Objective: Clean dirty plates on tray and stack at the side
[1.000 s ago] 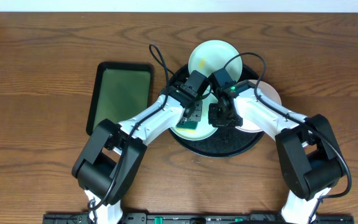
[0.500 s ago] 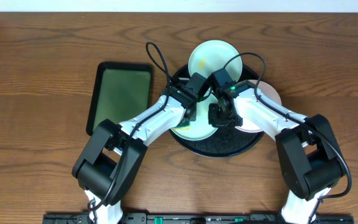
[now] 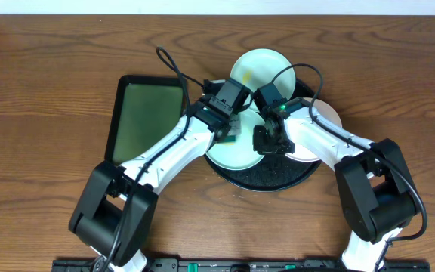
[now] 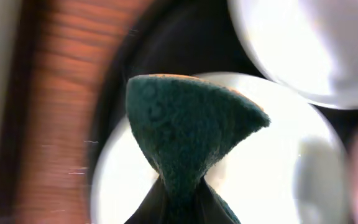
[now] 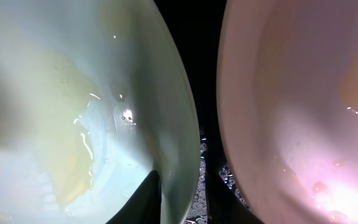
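Left end effector [image 4: 178, 204] pinched tight on green sponge [image 4: 185, 124], sponge over front mint plate [image 3: 232, 156]; right end effector [image 3: 269, 140] part open astride same plate's right rim. Plate lies on black tray [image 3: 278, 178]; second mint plate [image 3: 254, 68] at far edge, white plate [image 3: 328, 118] at right; tabletop [image 3: 51, 75] around

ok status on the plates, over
Left gripper shut on sponge, over the near plate. Right gripper part open astride that plate's rim. Other two plates also on tray, none set aside. Nothing blocking.
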Controlling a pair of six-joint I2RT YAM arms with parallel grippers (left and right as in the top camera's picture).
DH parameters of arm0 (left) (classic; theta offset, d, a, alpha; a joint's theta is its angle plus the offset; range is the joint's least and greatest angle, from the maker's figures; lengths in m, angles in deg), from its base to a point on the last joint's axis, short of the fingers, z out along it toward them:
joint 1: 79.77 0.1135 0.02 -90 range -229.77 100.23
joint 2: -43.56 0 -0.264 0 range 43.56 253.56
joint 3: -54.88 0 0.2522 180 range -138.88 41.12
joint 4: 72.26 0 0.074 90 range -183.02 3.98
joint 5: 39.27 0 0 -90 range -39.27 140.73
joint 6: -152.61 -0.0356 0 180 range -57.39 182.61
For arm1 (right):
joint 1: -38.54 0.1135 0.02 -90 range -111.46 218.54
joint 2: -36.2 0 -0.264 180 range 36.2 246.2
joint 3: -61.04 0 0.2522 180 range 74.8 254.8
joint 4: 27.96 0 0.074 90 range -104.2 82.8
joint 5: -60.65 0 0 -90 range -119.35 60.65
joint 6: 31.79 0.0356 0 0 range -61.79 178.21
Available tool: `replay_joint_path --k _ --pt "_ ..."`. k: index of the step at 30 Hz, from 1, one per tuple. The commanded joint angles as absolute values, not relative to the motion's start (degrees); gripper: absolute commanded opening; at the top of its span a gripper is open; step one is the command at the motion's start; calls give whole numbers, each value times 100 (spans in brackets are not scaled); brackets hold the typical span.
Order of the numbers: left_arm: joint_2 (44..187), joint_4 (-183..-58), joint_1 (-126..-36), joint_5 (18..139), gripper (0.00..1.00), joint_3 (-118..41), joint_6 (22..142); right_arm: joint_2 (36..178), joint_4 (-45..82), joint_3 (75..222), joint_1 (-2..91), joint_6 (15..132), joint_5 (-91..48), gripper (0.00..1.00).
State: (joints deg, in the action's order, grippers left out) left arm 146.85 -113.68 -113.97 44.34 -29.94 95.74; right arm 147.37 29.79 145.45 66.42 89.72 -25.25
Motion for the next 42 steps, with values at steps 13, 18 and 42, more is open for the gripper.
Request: replay_joint_path --k 13,18,42 --pt "15887 -11447 -11379 4178 8 -3036 9915 14836 3027 14451 6637 8898 -2737 20" --pt "15752 -11934 -11274 2637 8 -3036 9915 14836 3014 14451 6651 8896 -2739 18" --pt "12521 -12797 -9687 5289 7 -3036 9353 14484 3964 15944 6769 7975 -3174 1"
